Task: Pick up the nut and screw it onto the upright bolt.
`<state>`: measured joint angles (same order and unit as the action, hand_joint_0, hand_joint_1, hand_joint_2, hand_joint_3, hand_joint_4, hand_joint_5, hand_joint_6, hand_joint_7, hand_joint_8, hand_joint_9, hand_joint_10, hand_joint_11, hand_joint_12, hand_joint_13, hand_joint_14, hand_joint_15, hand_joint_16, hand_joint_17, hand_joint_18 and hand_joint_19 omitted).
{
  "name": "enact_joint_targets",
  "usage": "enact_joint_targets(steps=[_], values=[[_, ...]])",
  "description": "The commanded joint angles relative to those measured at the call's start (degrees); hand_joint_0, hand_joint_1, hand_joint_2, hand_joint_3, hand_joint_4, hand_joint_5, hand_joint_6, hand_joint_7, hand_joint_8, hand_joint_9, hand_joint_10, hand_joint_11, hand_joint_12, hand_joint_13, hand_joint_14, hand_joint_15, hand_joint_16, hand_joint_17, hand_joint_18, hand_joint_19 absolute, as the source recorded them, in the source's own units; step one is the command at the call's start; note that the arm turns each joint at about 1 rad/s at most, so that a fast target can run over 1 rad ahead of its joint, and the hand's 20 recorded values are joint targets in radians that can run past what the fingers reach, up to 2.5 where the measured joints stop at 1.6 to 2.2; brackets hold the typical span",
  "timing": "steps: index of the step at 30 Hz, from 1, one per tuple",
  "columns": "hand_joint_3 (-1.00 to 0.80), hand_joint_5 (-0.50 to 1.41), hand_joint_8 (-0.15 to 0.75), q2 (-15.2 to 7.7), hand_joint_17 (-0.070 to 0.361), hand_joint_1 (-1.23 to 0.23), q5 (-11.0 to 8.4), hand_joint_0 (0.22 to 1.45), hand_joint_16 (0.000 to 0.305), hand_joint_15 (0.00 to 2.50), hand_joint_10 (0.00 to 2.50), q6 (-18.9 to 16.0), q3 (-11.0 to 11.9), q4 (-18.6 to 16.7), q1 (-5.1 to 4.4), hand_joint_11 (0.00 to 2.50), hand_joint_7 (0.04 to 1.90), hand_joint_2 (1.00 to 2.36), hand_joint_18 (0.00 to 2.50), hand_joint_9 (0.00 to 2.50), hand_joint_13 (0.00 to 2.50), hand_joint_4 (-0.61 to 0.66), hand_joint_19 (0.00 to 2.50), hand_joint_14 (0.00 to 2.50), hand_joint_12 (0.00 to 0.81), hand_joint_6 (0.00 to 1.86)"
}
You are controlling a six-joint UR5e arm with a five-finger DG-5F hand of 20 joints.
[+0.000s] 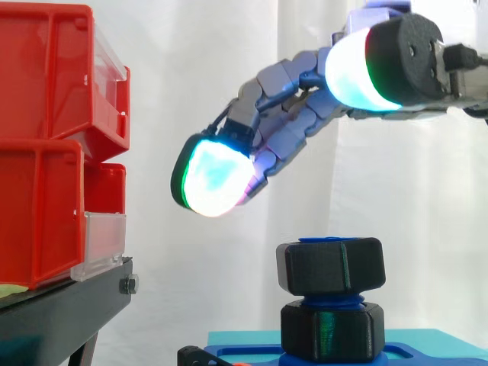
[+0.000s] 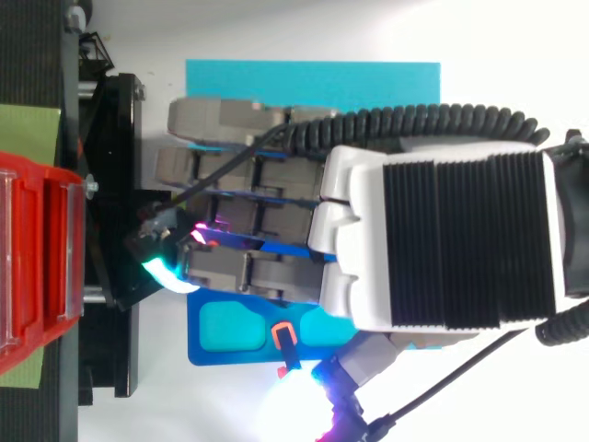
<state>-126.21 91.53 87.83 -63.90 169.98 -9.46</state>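
A black hex nut point(image 1: 330, 265) sits level on top of the upright blue bolt point(image 1: 331, 300), whose thread shows just under it. Lower on the bolt is a second black hex piece point(image 1: 333, 329), resting on the blue base plate point(image 1: 236, 352). My hand point(image 1: 293, 114) hovers above and to the left of the nut, apart from it, with its fingers stretched out and slanting down to the left. It is open and holds nothing. One glowing fingertip point(image 1: 215, 177) hangs lowest, left of the nut. In the top view the hand point(image 2: 359, 239) covers the bolt and nut.
Stacked red bins point(image 1: 46, 152) with clear front panels stand on a black stand point(image 1: 65, 309) at the left, close to the fingertips. The blue base plate point(image 2: 221, 333) lies on a cyan surface point(image 2: 313, 83). A white curtain hangs behind.
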Motion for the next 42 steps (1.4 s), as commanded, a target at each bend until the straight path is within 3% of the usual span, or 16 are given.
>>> enact_joint_targets(steps=[1, 6, 14, 21, 29, 35, 42], values=[[-0.5, -0.12, 0.24, -0.09, 0.074, -0.05, -0.56, 0.48, 0.033, 0.0, 0.0, -0.82, -2.2, -1.59, -0.38, 0.0, 0.73, 1.0, 0.0, 0.56, 0.29, 0.2, 0.0, 0.0, 0.317, 0.5], [-0.5, -0.12, 0.245, -0.09, 0.074, -0.04, -0.65, 0.48, 0.033, 0.0, 0.0, -1.08, -2.46, -2.64, -0.47, 0.0, 0.75, 1.0, 0.0, 0.56, 0.28, 0.2, 0.0, 0.0, 0.318, 0.5], [-0.5, -0.1, 0.25, -0.09, 0.075, -0.05, -0.39, 0.48, 0.033, 0.0, 0.0, -1.08, -2.46, -1.59, -0.47, 0.0, 0.97, 1.0, 0.0, 0.54, 0.27, 0.24, 0.0, 0.0, 0.318, 0.5], [-0.5, -0.1, 0.255, 0.0, 0.075, -0.06, -0.21, 0.48, 0.033, 0.0, 0.0, -0.99, -2.46, -1.15, -0.38, 0.0, 1.02, 1.0, 0.0, 0.53, 0.27, 0.25, 0.0, 0.0, 0.317, 0.5], [-0.5, -0.08, 0.258, -0.09, 0.071, -0.07, -0.12, 0.49, 0.031, 0.0, 0.0, -0.9, -2.46, -1.06, 0.23, 0.0, 1.21, 1.0, 0.0, 0.54, 0.28, 0.24, 0.0, 0.0, 0.306, 0.5], [-0.5, -0.05, 0.267, 0.0, 0.066, -0.09, 1.46, 0.5, 0.029, 0.0, 0.0, -0.99, -2.46, -0.36, 1.2, 0.0, 1.39, 1.0, 0.0, 0.59, 0.31, 0.22, 0.0, 0.0, 0.292, 0.5], [-0.5, -0.04, 0.277, 0.0, 0.06, -0.11, 2.25, 0.5, 0.027, 0.0, 0.0, -0.9, -2.46, -0.36, 2.08, 0.0, 1.41, 1.0, 0.0, 0.65, 0.35, 0.22, 0.0, 0.0, 0.287, 0.54]])
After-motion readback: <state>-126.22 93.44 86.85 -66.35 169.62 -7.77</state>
